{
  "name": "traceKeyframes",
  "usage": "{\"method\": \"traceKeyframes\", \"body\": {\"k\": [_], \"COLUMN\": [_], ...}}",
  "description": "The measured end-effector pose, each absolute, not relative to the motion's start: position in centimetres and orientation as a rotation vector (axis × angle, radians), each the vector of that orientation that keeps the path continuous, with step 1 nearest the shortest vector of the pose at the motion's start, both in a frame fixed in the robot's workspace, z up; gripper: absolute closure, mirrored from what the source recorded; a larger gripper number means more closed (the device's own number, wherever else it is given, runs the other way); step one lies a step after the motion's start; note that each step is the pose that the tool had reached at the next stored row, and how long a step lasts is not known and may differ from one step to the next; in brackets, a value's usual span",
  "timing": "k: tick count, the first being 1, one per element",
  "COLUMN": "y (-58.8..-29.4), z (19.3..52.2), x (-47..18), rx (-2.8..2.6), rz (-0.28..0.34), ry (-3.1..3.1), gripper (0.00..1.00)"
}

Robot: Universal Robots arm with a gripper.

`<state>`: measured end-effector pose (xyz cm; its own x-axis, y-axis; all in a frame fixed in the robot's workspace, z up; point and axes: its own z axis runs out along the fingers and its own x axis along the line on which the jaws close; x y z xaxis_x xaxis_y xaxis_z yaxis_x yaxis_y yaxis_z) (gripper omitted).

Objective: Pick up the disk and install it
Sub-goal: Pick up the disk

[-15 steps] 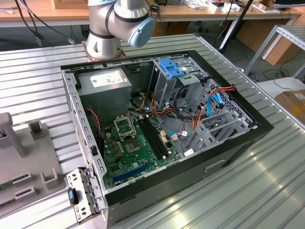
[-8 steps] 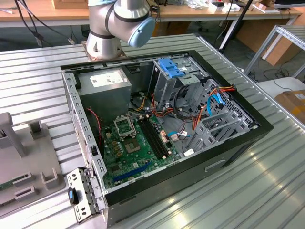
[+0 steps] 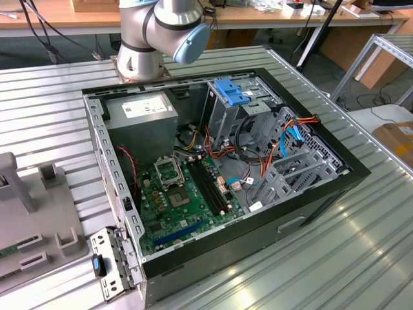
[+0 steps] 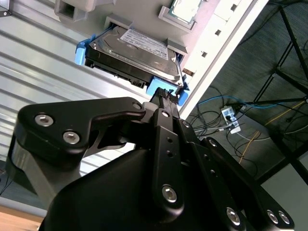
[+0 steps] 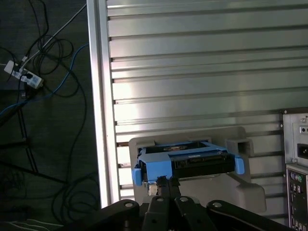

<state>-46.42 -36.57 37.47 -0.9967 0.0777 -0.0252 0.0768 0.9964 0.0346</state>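
End effector (image 4: 166, 97) meets blue end of edge-standing, label-sideways disk (image 4: 137, 45).

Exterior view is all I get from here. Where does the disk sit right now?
Observer: In both wrist views the disk stands on edge in a grey holder on the ribbed table.
Operator: And the gripper?
Observer: The gripper is right at the blue tab on the disk's end; I cannot tell whether it grips.
Operator: Near the table's edge?
Observer: Yes, the holder sits close to the edge, with floor cables beyond it.
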Motion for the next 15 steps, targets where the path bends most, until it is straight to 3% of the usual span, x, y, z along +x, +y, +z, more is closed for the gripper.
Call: {"method": "traceKeyframes", "body": {"k": [15], "y": [-36.57], "z": [37.44], "x": [-46.43], "rx": [-0.034], "rz": [0.054], "ry": [3.116], "gripper": [0.89]}}
